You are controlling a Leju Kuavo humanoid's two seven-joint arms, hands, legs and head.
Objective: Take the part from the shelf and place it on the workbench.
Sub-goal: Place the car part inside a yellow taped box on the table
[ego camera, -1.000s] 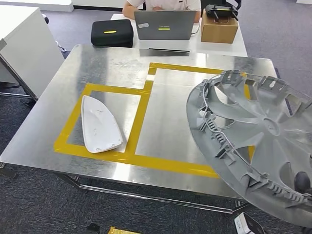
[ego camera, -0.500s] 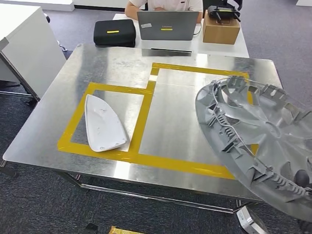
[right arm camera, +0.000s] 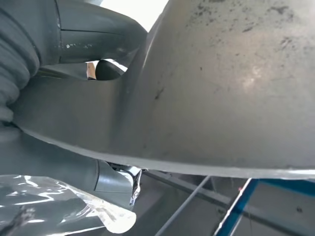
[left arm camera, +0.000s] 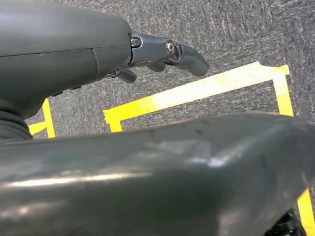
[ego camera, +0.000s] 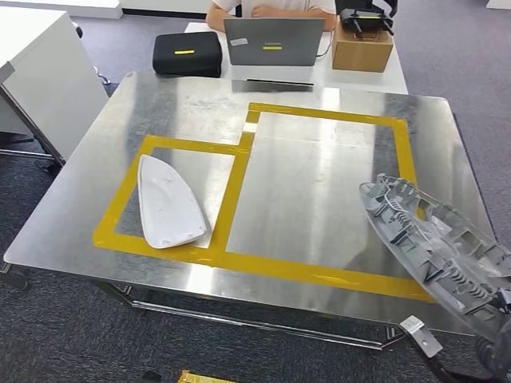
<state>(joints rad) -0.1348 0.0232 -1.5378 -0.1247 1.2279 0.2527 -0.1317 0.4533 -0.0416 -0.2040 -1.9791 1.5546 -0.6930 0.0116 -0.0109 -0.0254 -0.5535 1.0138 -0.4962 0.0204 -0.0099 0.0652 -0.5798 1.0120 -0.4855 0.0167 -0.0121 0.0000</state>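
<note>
A large grey wheel cover (ego camera: 433, 247) hangs tilted over the front right corner of the metal workbench (ego camera: 301, 183), ribbed inner side up. My right hand (ego camera: 499, 351) grips its near rim at the picture's lower right corner. In the right wrist view the cover's smooth outer face (right arm camera: 230, 83) lies close against the hand (right arm camera: 55, 44), whose thumb sits over the rim. A white curved part (ego camera: 165, 203) lies in the smaller yellow-taped square at the left. My left hand (left arm camera: 111, 54) hangs over carpet with yellow tape lines, holding nothing, its fingers (left arm camera: 185, 54) loosely extended.
The larger yellow-taped rectangle (ego camera: 328, 114) spans the bench's right half. Behind the bench a white table carries a laptop (ego camera: 271, 41), a black case (ego camera: 185, 53) and a cardboard box (ego camera: 360, 44), with a person (ego camera: 265, 8) seated there. A white cabinet (ego camera: 42, 72) stands at the left.
The wheel cover has dropped and moved right, tipping steeper so it covers much less of the bench. The view shifted slightly early on.
</note>
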